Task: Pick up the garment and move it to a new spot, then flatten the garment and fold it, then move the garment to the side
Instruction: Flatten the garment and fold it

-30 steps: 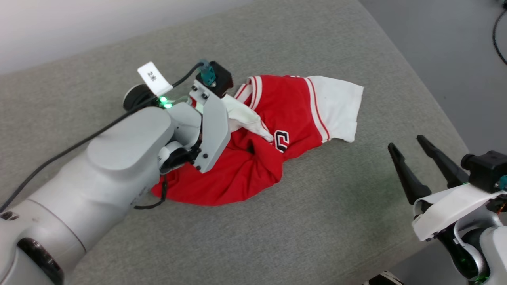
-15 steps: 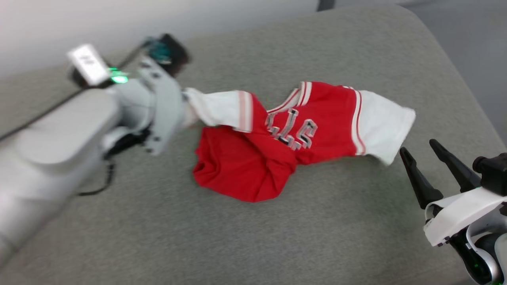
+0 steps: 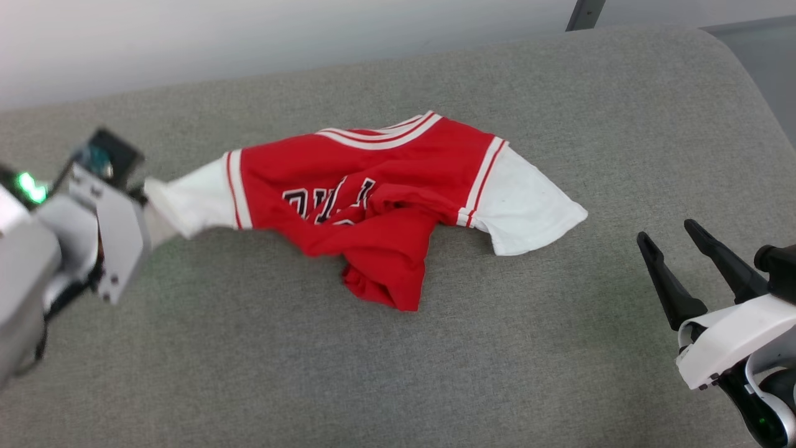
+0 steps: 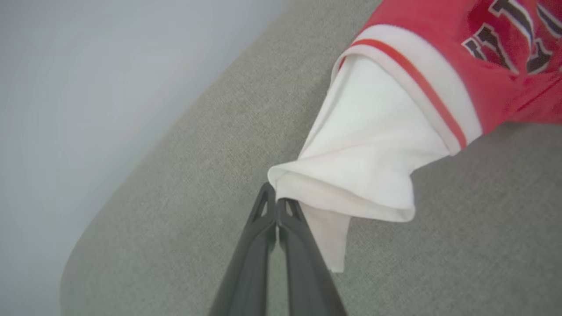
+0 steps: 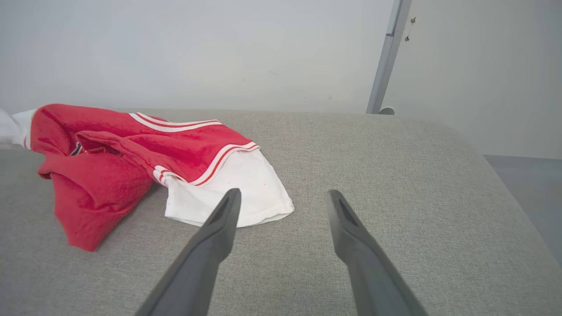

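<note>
Red jersey (image 3: 373, 168) crumpled mid-cushion (image 3: 559, 373). Left gripper (image 4: 276, 202) fingers pinch its white sleeve cuff, seemingly just the hem, so it may slip under pull. Right gripper (image 3: 668, 233) fingers wide, empty, beyond the jersey's other sleeve.

bright, diffuse light lies evenly over the grey padded surface (image 3: 435, 373), with no glare and only faint, soft-edged shadows tucked under the garment (image 3: 373, 180). in the head view the left arm (image 3: 37, 249) is smeared by motion blur around a glowing green lamp (image 3: 26, 185), the rest crisp. the left wrist view is soft, the left claw (image 4: 276, 201) out of focus near the lens; the right wrist view is sharp, its edges bowed.
</note>
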Available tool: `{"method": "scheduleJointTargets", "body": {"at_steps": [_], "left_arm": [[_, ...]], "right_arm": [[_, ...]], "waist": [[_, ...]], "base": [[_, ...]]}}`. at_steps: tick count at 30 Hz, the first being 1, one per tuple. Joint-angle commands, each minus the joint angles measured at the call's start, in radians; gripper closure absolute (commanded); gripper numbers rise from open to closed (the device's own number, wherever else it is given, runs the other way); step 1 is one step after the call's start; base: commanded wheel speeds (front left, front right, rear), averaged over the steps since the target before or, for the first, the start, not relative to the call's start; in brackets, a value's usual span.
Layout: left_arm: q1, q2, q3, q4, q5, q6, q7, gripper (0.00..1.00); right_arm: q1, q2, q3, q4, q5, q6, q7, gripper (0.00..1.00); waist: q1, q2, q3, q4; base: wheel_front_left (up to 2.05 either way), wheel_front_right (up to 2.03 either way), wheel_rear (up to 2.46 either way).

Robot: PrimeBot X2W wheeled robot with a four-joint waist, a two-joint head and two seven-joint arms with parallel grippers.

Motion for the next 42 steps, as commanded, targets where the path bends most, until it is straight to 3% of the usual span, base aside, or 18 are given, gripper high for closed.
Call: {"method": "scheduleJointTargets", "body": {"at_steps": [1, 13, 14, 15, 19, 27, 30, 34, 39, 42], "left_arm": [[0.050, -0.006, 0.000, 0.020, -0.020, 0.002, -0.014, 1.00], [0.211, -0.046, 0.000, 0.074, -0.099, 0.002, -0.059, 0.98], [0.205, -0.049, 0.000, 0.081, -0.107, 0.002, -0.066, 0.55], [0.199, -0.051, 0.000, 0.086, -0.109, 0.002, -0.073, 0.00], [0.183, -0.054, 0.004, 0.104, -0.133, 0.002, -0.114, 0.00], [0.231, -0.080, 0.062, 0.103, -0.197, 0.020, -0.301, 0.00], [0.285, -0.112, 0.109, 0.063, -0.243, 0.063, -0.365, 0.00], [0.384, -0.161, 0.213, -0.037, -0.287, 0.151, -0.397, 0.00], [0.582, -0.215, 0.475, -0.246, -0.192, 0.269, -0.397, 0.00], [0.701, -0.258, 0.609, -0.368, -0.076, 0.313, -0.398, 0.00]], "right_arm": [[0.019, -0.003, -0.005, -0.009, 0.000, -0.001, 0.006, 0.00], [0.051, -0.002, -0.041, -0.044, -0.013, -0.001, 0.059, 0.00], [0.054, -0.001, -0.042, -0.045, -0.014, -0.001, 0.062, 0.00], [0.056, -0.001, -0.040, -0.046, -0.013, -0.001, 0.066, 0.00], [0.062, -0.003, -0.038, -0.042, -0.012, -0.001, 0.077, 0.00], [0.069, -0.046, -0.024, -0.017, -0.008, -0.001, 0.104, 0.00], [0.043, -0.073, -0.012, 0.001, 0.002, -0.001, 0.116, 0.00], [-0.010, -0.133, 0.033, 0.049, 0.012, -0.001, 0.151, 0.00], [-0.129, -0.239, 0.131, 0.131, 0.062, -0.001, 0.235, 0.00], [-0.216, -0.305, 0.203, 0.196, 0.118, -0.001, 0.298, 0.00]], "waist": [[0.0000, 0.0000, -0.003, 0.001], [0.0000, 0.0000, -0.035, 0.023], [0.0000, 0.0000, -0.040, 0.027], [0.0000, 0.0000, -0.045, 0.031], [0.0000, 0.0000, -0.065, 0.044], [0.0000, 0.0000, -0.120, 0.111], [0.0000, 0.0000, -0.128, 0.148], [0.0000, 0.0000, -0.126, 0.206], [0.0000, 0.0000, -0.098, 0.283], [0.0000, 0.0000, -0.073, 0.330]], "base": [[0.00, 0.00, 0.00], [0.00, 0.00, 0.00], [0.00, 0.00, 0.00], [0.00, 0.00, 0.00], [0.00, 0.00, 0.00], [0.00, 0.00, 0.00], [0.00, 0.00, 0.00], [0.00, 0.00, 0.00], [0.00, 0.00, 0.00], [0.00, 0.00, 0.00]]}}
